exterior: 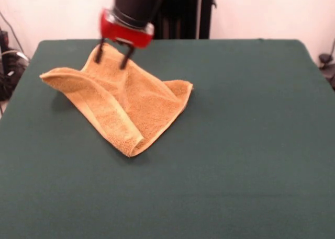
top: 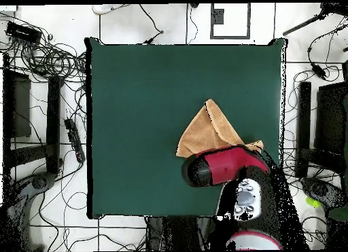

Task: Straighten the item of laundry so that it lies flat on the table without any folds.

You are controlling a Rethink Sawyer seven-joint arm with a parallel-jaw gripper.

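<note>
Towel (exterior: 128,105) lies at the bench's (exterior: 251,145) 10 o'clock, seen from the front, folded over itself into a ridged triangle. End effector (exterior: 113,54) open, prongs straddling its far corner. Flattening barely begun; every fold remains.

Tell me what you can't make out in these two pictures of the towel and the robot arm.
- Overhead view: the gripper and the near part of the towel are hidden under the red arm.
- Front view: the gripper sits at the towel's far corner; whether its jaws pinch cloth is unclear.
- Front view: the table beneath the raised fold is hidden.
- Either view: no label can be made out.
</note>
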